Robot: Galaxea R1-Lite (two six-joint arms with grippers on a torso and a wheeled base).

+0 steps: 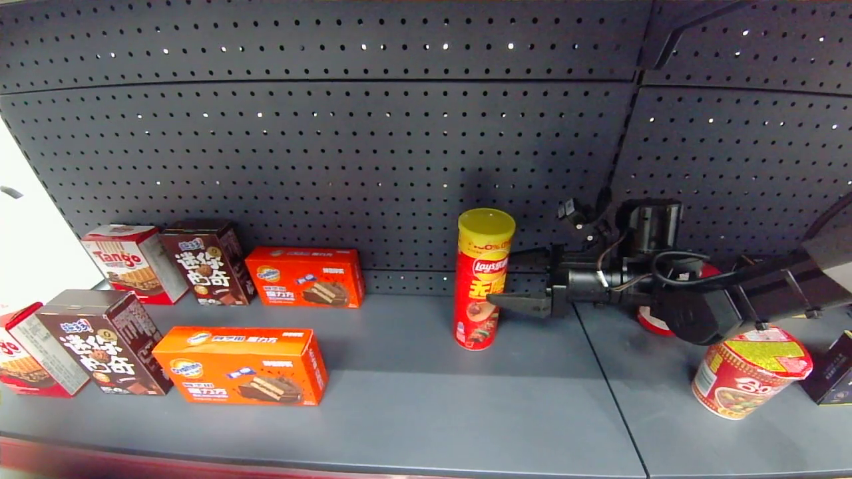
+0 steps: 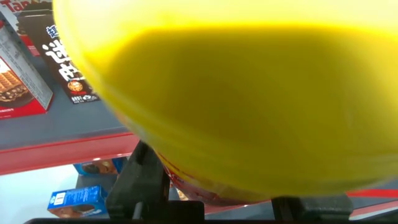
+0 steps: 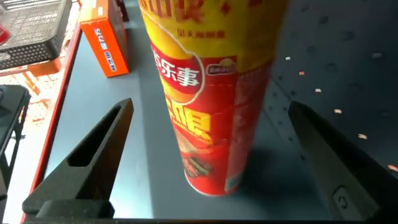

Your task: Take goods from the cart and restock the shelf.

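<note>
Near the back edge of the shelf (image 1: 426, 399), about midway along it, a red can (image 1: 484, 279) with a yellow lid stands upright in front of the pegboard (image 1: 333, 166). The right gripper (image 1: 512, 279) comes at it from the right end of the shelf with its fingers spread wide. In the right wrist view one finger (image 3: 93, 162) lies on each side of the can (image 3: 211, 106), and neither clearly presses on it.

The left gripper (image 2: 227, 205) is clamped on a second can (image 2: 249, 93), whose yellow lid sits close to the camera. It hangs just outside the shelf's red front edge (image 2: 62, 152), above a blue box (image 2: 74, 202) on a lower level.

Toward the left end, three boxes line the back edge: a red-and-white box (image 1: 133, 263), a brown box (image 1: 210, 263) and an orange box (image 1: 306, 276). A second row of the same three kinds stands nearer the front edge: a red-and-white one (image 1: 20, 359), a brown one (image 1: 100, 352) and an orange one (image 1: 243, 364).

At the right end, near the front, a noodle cup (image 1: 749, 372) sits tilted below the right arm. A dark box (image 1: 832, 369) is just beside it at the shelf's right edge.
</note>
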